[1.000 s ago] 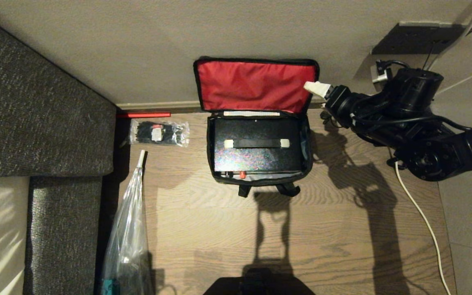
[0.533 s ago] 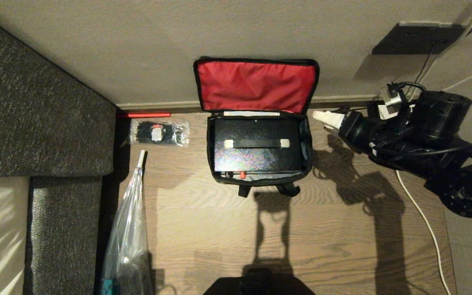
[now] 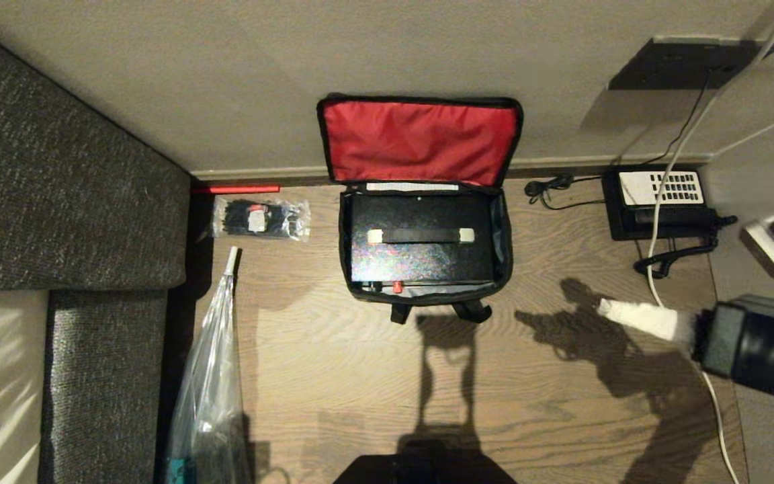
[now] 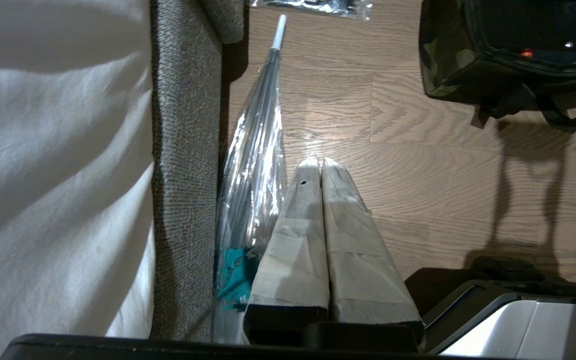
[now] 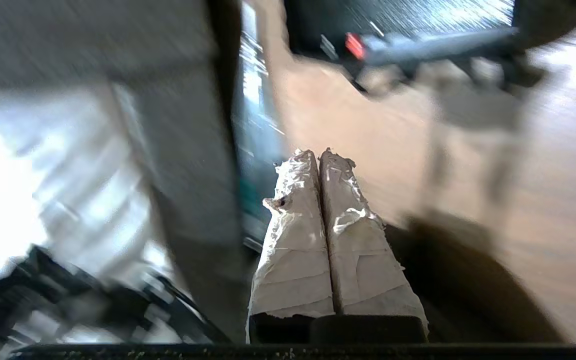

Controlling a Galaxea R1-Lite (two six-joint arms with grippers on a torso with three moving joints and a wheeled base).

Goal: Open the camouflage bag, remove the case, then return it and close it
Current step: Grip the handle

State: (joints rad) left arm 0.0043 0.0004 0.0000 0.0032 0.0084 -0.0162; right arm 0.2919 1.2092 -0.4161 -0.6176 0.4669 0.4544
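Right claw [image 3: 603, 308] pinched closed, empty | arm level, right of camouflage bag [image 3: 424, 202]

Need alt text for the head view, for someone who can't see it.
The camouflage bag sits open on the wood floor, red-lined lid against the wall, the case inside. The right gripper, shut and empty, hangs right of it near a desk telephone.

The right wrist view is smeared with motion blur, its surroundings unreadable. In the head view the right arm [image 3: 756, 346] is cut off by the right edge, the clear folded umbrella [image 3: 209, 396] by the bottom edge. The packet [image 3: 261, 218] contents are too small to identify.
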